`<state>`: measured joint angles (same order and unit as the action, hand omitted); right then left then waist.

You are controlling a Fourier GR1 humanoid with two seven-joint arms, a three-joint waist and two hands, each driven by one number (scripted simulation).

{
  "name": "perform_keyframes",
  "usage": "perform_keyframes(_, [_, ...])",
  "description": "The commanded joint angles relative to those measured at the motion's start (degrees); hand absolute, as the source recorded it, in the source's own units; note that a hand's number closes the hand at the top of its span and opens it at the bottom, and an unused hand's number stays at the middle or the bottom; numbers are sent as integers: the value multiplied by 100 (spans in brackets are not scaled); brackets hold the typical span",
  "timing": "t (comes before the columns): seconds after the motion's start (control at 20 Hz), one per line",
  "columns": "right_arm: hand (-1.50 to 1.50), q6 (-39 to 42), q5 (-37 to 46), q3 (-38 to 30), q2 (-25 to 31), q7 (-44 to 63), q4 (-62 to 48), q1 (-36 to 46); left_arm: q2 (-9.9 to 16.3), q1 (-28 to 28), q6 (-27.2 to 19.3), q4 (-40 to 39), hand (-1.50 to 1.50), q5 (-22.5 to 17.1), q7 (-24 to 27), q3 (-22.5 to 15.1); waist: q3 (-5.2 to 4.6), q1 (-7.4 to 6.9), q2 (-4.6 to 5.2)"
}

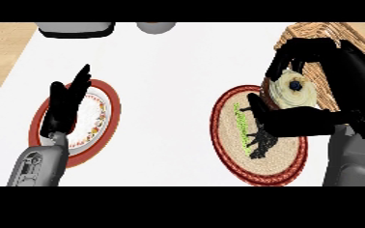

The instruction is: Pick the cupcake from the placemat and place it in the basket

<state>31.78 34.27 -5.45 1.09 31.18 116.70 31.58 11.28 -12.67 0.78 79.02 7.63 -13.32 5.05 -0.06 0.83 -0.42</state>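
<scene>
Wicker basket (335, 43) is sitting at two o'clock; the right hand (314, 92), fingers curled around the cupcake (294, 89), is carrying it off the placemat (235, 140) toward it. The left hand (68, 106) is resting open at nine o'clock.

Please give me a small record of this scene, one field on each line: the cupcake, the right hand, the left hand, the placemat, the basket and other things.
cupcake: held by the right hand, beside the basket's near wall, not yet inside
right hand: fingers and thumb curled round the cupcake
left hand: open, resting over a plate
placemat: round, red rim, no cupcake on it
basket: wicker, at the counter's far right
other things: two grey objects at the far edge, cut off
</scene>
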Motion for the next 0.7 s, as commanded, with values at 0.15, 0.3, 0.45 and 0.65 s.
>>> perform_keyframes(0.15, [150,420,-955,-1122,451,1611,-310,1880,69,-77,129,-72,0,-89,9,94,1,-77,30])
perform_keyframes(0.3, [150,296,-989,-1415,961,1604,-755,2316,0,19,116,138,0,-32,-81,-16,3,-95,33])
perform_keyframes(0.45, [150,523,-908,-1468,1569,1632,-1224,2640,-3,-171,104,-12,0,9,-27,-19,1,-87,40])
perform_keyframes(0.65, [150,995,-233,-1055,2526,1225,-1646,2515,32,-57,145,43,0,-23,48,5,-1,-105,58])
